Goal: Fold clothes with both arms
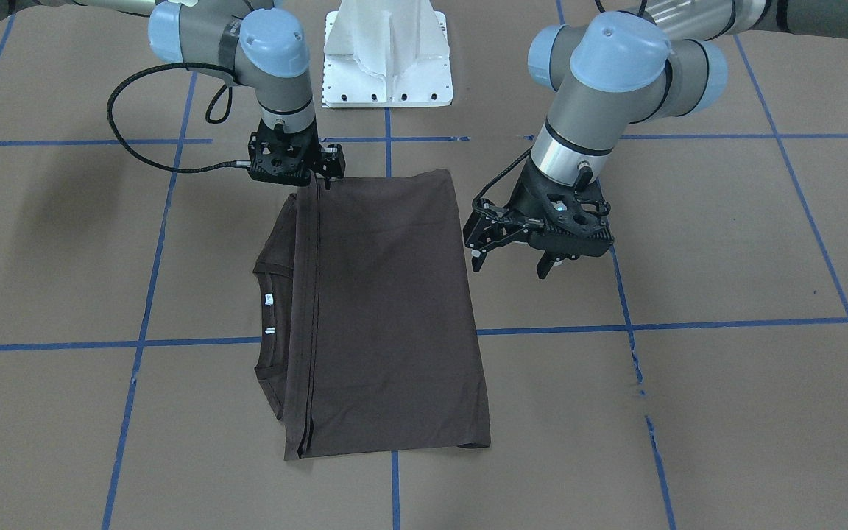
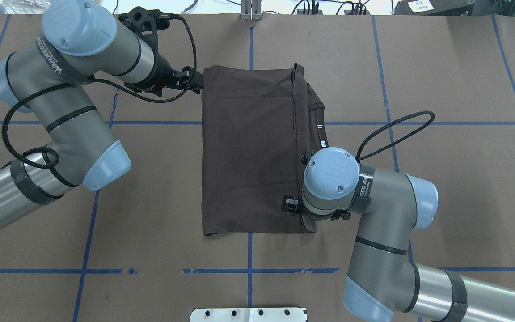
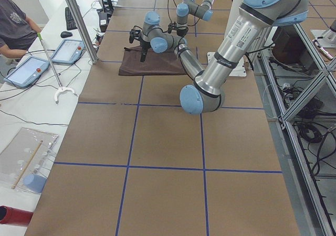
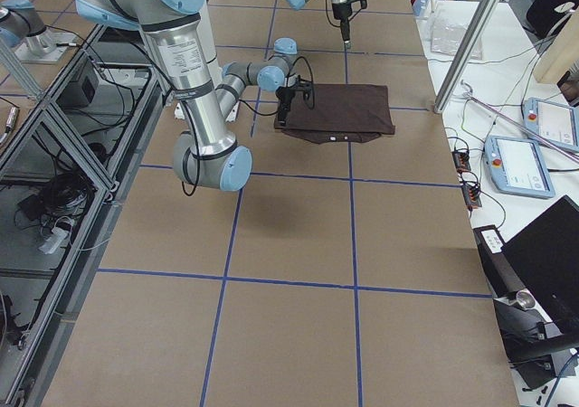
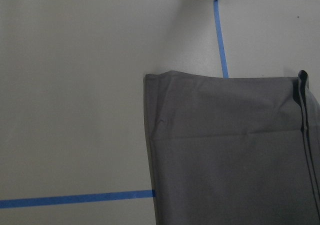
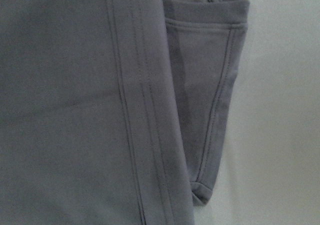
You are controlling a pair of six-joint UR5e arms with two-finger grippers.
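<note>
Left pincer (image 1: 511, 263) hangs released above the worktop (image 1: 718, 412), fingers spread and holding nothing. The folded dark brown-grey T-shirt (image 1: 387, 309) lies flat just beside it, toward the right pincer (image 1: 323, 178). That right pincer points down at the T-shirt's corner nearest the robot, by the doubled hem; I cannot tell whether it is clenched on the cloth. Past that hem, away from the left pincer, the collar (image 1: 274, 274) and two white labels (image 1: 268, 299) show.
</note>
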